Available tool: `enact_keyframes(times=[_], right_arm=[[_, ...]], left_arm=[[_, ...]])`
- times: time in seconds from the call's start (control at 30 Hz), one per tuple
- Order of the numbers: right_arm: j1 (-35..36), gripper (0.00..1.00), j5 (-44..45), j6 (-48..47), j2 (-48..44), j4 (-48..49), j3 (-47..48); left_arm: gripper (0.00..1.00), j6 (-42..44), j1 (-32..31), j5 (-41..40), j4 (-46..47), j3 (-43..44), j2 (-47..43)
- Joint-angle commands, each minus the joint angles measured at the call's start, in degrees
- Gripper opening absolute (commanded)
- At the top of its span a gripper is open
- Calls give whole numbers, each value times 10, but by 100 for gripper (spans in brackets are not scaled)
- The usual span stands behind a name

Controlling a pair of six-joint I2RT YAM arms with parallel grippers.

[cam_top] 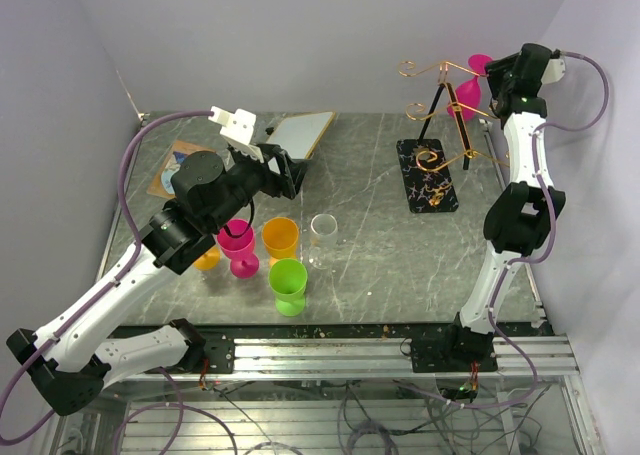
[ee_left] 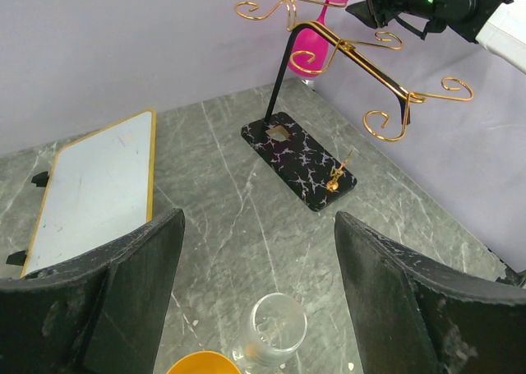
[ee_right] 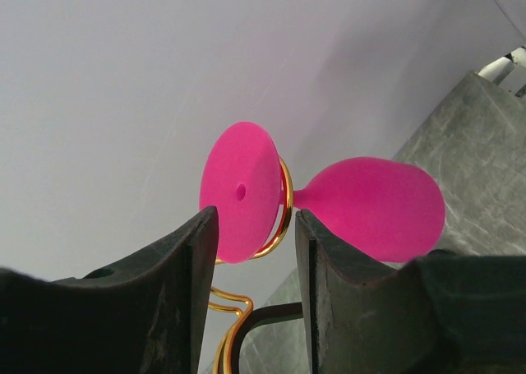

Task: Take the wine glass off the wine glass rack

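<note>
Hanging upside down on the wine glass rack point(cam_top: 427, 175), the pink wine glass point(ee_right: 374, 205) sits just beyond the right gripper point(ee_right: 255, 226), jaws parted.

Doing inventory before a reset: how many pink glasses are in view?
2. The hanging pink glass is upside down on the rack, far right; the standing pink glass is on the table, near left, beside the left arm, which may hide more.
</note>
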Motion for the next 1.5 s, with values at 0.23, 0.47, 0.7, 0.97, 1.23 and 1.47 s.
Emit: enact_keyframes(times=[0.23,0.47,0.7,0.97,1.23,1.47], right_arm=[[-5,36,-7,3,8,25,18],[-5,38,-3,-3,2,23,21],[-6,43,7,-12,5,18,32],[-6,42,-5,1,12,26,32],[-6,42,2,-3,9,23,29],[-9,43,29,-14,-3,19,19]], left_arm=[[84,7,-1,-11,28,-2,2],[84,8,-2,-9,28,-2,3],[84,7,-3,-7,28,-2,4],[85,7,-3,-8,28,-2,4],[85,6,-4,-8,28,-2,4],[85,7,-4,-6,28,-2,6]])
